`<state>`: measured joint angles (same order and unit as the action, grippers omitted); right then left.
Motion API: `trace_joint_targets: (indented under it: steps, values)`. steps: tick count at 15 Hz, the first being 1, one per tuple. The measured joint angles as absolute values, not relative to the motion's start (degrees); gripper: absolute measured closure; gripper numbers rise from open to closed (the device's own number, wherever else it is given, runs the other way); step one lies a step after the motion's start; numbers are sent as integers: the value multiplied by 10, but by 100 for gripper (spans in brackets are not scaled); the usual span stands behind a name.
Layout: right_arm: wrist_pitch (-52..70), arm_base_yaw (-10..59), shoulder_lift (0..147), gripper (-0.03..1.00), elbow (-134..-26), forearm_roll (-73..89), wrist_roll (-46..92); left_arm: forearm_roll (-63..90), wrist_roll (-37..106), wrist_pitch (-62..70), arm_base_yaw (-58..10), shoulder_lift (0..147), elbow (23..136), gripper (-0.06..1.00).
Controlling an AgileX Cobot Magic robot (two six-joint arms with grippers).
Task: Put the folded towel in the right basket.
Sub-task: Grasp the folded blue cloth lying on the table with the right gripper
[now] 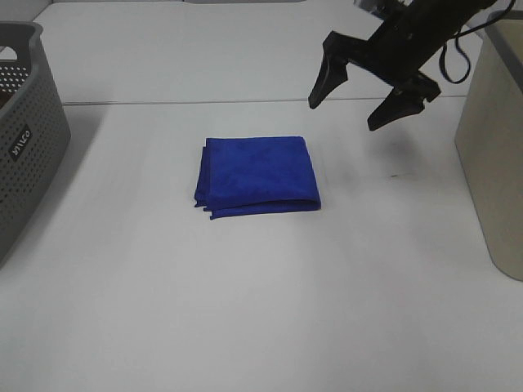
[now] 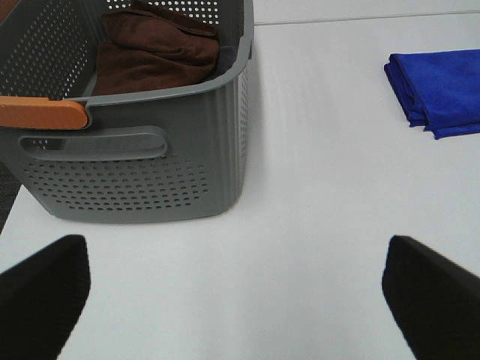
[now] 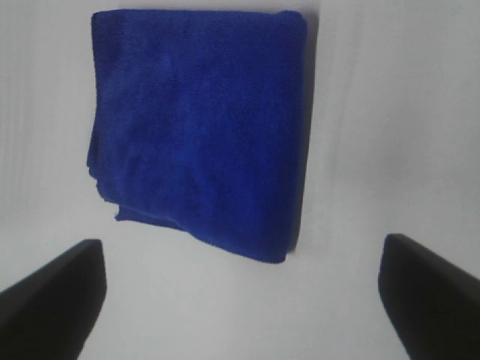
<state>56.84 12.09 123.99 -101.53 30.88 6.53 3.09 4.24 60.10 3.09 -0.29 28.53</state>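
Right pincer (image 1: 344, 114): fingers spread wide apart, gripping nothing. It hangs in the air above the counter (image 1: 245, 318), to the far right of the towel, tips angled down and left toward it.
Left pincer (image 2: 238, 300): fingers also wide apart and empty. It shows only in its own wrist view, with bare counter between the fingers.
Folded towel (image 1: 257, 175): deep blue, folded into a rough square. It lies flat on the middle of the counter, between the two baskets and well apart from both. Its layered loose edges show along the near and left sides. Neither pincer touches it.
Right basket (image 1: 494, 139): beige with plain walls, at the right edge of the counter and partly cut off. Its inside is hidden.
Left basket (image 2: 135, 172): grey and perforated, at the left edge of the counter, with an orange-brown handle (image 2: 41, 112) on its rim.
Brown cloth (image 2: 157, 49): bunched inside the left basket.
Counter: white and matte.
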Motion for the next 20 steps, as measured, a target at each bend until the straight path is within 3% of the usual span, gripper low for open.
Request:
trace_joint_targets:
  steps: [5, 16, 18, 20]
  values:
    - [576, 121, 1353, 4, -1095, 329, 66, 31, 42, 601, 31, -3, 285, -4]
    - [539, 128, 1412, 5, -1104, 360, 78, 31, 42, 601, 31, -3, 285, -4]
    - [534, 149, 1428, 7, -1110, 408, 79, 31, 42, 601, 31, -3, 285, -4]
    - [513, 183, 1443, 16, -1113, 452, 80, 31, 42, 601, 31, -3, 285, -4]
